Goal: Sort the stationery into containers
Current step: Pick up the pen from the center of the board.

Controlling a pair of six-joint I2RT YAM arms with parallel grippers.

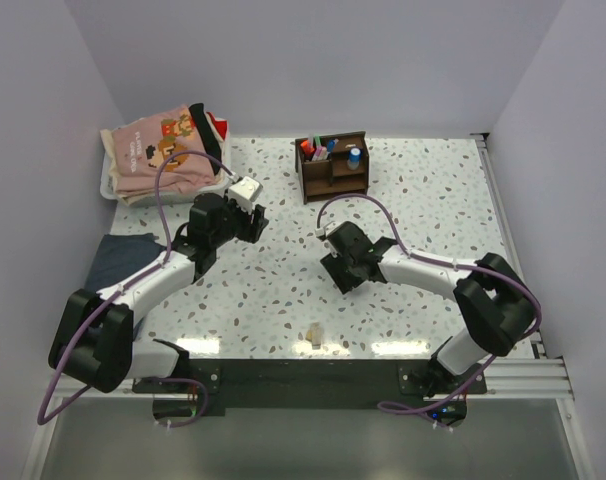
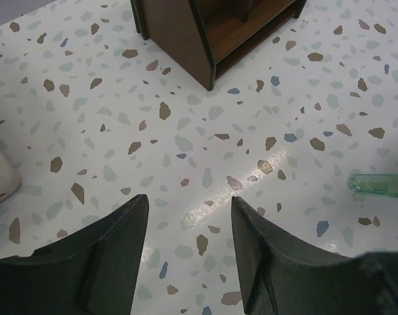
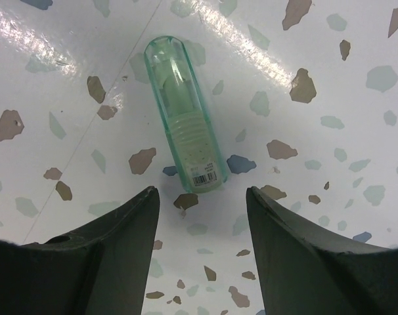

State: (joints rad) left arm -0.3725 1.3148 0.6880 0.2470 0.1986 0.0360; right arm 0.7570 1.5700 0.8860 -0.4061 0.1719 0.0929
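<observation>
Near the middle of the speckled table [image 1: 433, 210], the right gripper [image 3: 202, 193] is hovering low with its fingers spread wide. A mint green marker [image 3: 186, 125] is lying flat on the table just ahead of that gripper, its near end sitting level with the fingertips and touching neither one. The left gripper [image 2: 189, 210] is also standing spread apart, holding nothing, over bare tabletop. A dark brown organizer [image 1: 335, 165] is standing toward the far edge, ahead of both arms, with several pens [image 1: 313, 150] sticking up from its back compartments. At the far left, a white tray [image 1: 108, 185] is holding folded clothes [image 1: 158, 150], and a dark blue cloth [image 1: 123, 255] is lying beside the left arm.
</observation>
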